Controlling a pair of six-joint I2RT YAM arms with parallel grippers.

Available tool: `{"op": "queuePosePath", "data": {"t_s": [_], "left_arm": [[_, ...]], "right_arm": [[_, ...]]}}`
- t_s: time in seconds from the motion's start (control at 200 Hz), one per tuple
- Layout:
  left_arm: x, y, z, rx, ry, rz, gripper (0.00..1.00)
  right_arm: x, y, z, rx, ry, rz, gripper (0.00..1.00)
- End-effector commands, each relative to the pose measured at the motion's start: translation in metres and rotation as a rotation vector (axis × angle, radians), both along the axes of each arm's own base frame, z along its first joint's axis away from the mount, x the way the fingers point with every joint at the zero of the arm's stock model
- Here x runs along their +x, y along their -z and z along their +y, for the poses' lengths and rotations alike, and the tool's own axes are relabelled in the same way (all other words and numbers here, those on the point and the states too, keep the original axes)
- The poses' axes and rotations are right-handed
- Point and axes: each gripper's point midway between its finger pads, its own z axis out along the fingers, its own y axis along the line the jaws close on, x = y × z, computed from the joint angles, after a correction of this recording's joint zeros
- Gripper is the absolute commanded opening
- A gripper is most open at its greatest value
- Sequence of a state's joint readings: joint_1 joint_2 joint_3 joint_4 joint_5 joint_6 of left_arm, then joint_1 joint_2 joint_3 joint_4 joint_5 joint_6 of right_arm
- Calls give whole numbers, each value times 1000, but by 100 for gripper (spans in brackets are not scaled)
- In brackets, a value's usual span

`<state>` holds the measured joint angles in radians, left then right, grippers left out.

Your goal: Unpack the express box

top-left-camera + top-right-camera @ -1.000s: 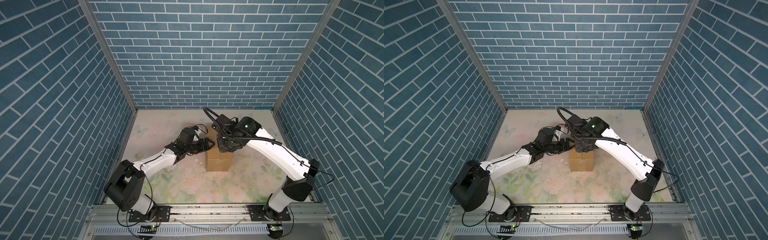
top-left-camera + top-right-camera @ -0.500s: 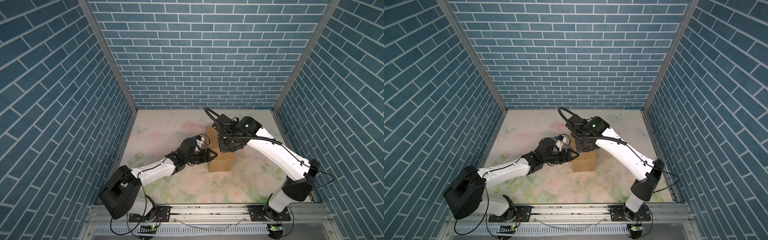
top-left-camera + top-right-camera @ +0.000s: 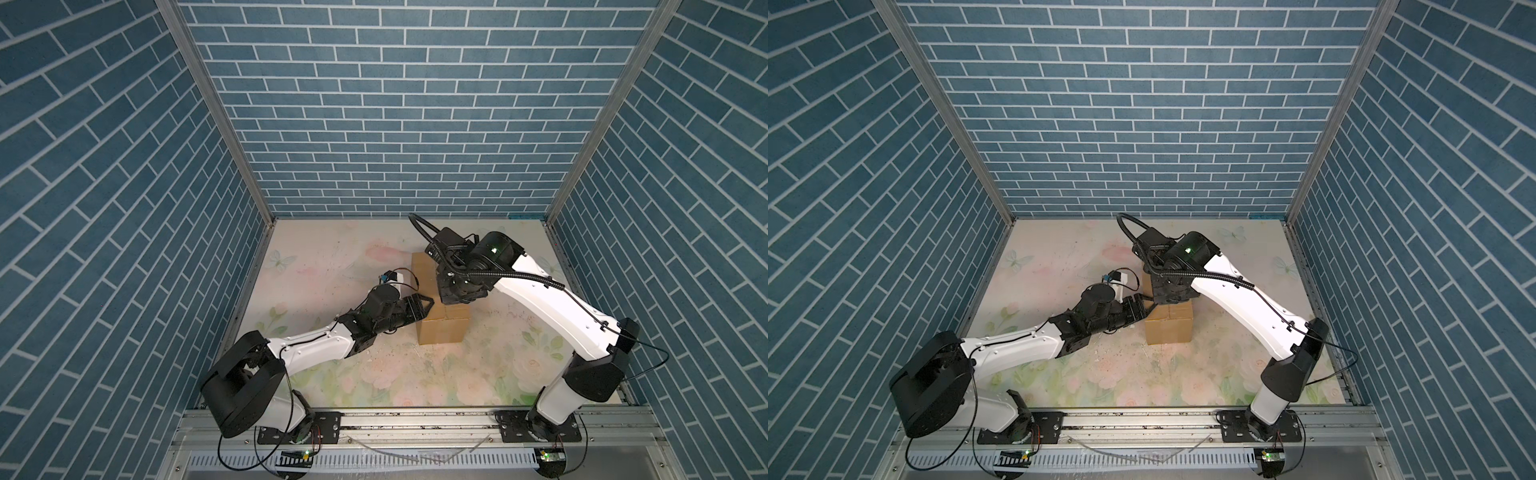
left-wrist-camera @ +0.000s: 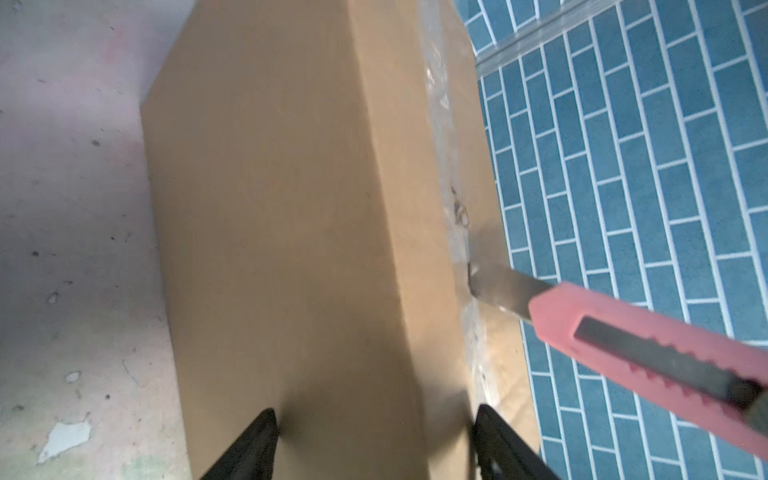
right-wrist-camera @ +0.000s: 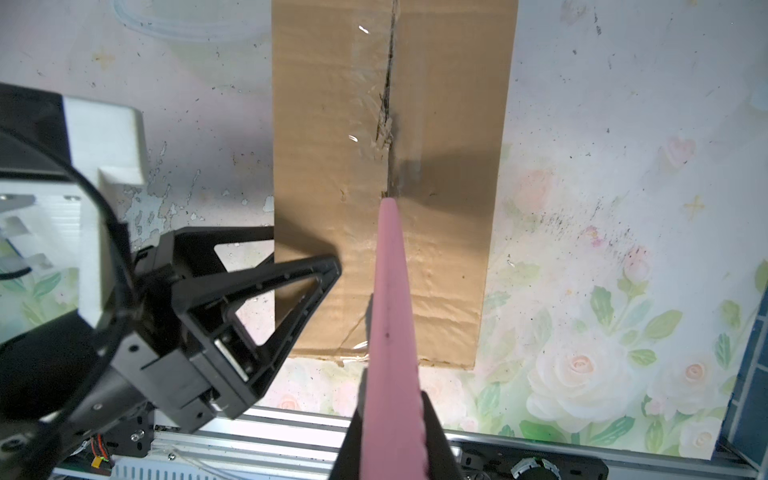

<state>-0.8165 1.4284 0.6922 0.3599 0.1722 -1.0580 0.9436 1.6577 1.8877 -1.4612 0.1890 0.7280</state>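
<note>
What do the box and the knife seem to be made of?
The express box: brown corrugated cardboard, matte, faint ribs show; glossy clear tape along its seam. The knife: pink body, probably plastic, smooth; blade looks like grey metal.

- The express box (image 3: 1169, 328) stands on the floral table (image 3: 1221, 361) near its middle, with a short end face toward the camera.
- The left gripper (image 3: 1148, 306) lies low at the box's left side, its tip at the top edge.
- The right gripper (image 3: 1172, 296) points down over the box top. The wrist hides its jaws.
- Blue brick-pattern walls (image 3: 1142, 124) enclose three sides.
- A metal rail (image 3: 1142, 417) carries both arm bases.
</note>
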Motion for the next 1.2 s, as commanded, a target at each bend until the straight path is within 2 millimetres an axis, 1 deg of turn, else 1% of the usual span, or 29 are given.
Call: {"op": "queuePosePath", "data": {"t_s": [0.0, 0.075, 0.085, 0.095, 0.245, 0.32, 0.385, 0.47, 0.535, 0.62, 0.67, 0.735, 0.87, 0.945, 1.03, 1.195], "left_arm": [[10, 28, 15, 95, -97, 36, 74], [11, 32, 16, 103, -111, 45, 74], [15, 25, 13, 90, -114, 35, 74], [16, 24, 12, 87, -117, 33, 74], [21, 22, 9, 80, -131, 32, 74], [19, 17, 6, 72, -108, 32, 75], [14, 8, 3, 72, -66, 18, 77], [-1, -6, 1, 96, 30, -4, 78], [-17, -12, 5, 144, 118, -23, 79], [-38, -20, 22, 260, 224, -62, 79], [-48, -25, 35, 339, 269, -92, 80], [-59, -33, 47, 418, 344, -145, 80], [-80, -43, 60, 521, 510, -259, 79], [-88, -52, 61, 546, 562, -326, 79], [-97, -59, 55, 573, 629, -372, 79], [-116, -52, 38, 662, 758, -440, 78]], "right_arm": [[-44, 13, -5, -39, -44, 209, 0], [-46, 12, -6, -38, -46, 212, 0], [-46, 12, -7, -39, -46, 213, 0], [-46, 11, -7, -39, -46, 211, 0], [-48, 12, -9, -39, -45, 211, 0], [-47, 13, -10, -45, -44, 204, 0], [-44, 13, -12, -51, -42, 193, 0], [-42, 13, -14, -49, -37, 179, 0], [-40, 13, -14, -39, -33, 173, 0], [-41, 14, -16, -38, -31, 171, 0], [-40, 14, -16, -39, -31, 168, 0], [-40, 14, -17, -39, -27, 167, 0], [-40, 15, -17, -41, -32, 169, 0], [-40, 15, -19, -45, -31, 171, 0], [-41, 15, -20, -46, -30, 172, 0], [-41, 15, -21, -46, -30, 172, 0]]}}
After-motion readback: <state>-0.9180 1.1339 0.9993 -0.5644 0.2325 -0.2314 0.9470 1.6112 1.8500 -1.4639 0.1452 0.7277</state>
